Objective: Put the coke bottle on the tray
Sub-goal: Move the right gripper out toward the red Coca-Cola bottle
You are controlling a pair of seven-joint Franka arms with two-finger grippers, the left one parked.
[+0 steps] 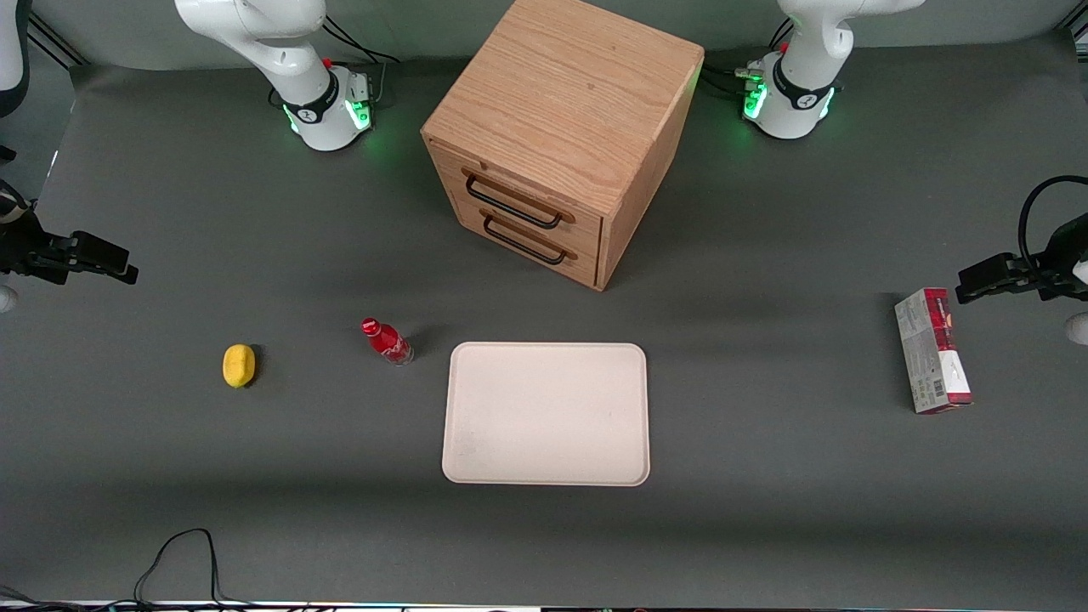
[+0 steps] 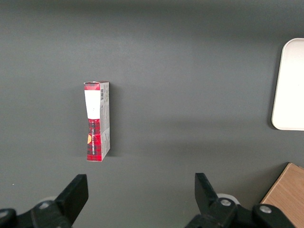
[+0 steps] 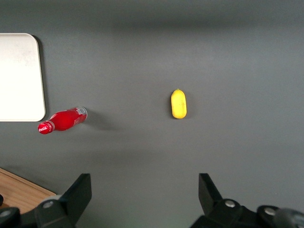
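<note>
The coke bottle [image 1: 387,342] is small and red with a red cap. It lies on the grey table just off the tray's [image 1: 546,414] corner, on the working arm's side. In the right wrist view the coke bottle [image 3: 62,120] sits close to the tray's [image 3: 19,76] rounded corner without touching it. The tray is cream-white, flat and bare. My gripper [image 1: 110,265] hovers at the working arm's end of the table, well away from the bottle. It is open [image 3: 145,183] with nothing between its fingers.
A yellow lemon-like object [image 1: 239,365] lies beside the bottle, farther toward the working arm's end. A wooden two-drawer cabinet [image 1: 561,127] stands farther from the front camera than the tray. A red-and-grey carton [image 1: 932,350] lies toward the parked arm's end.
</note>
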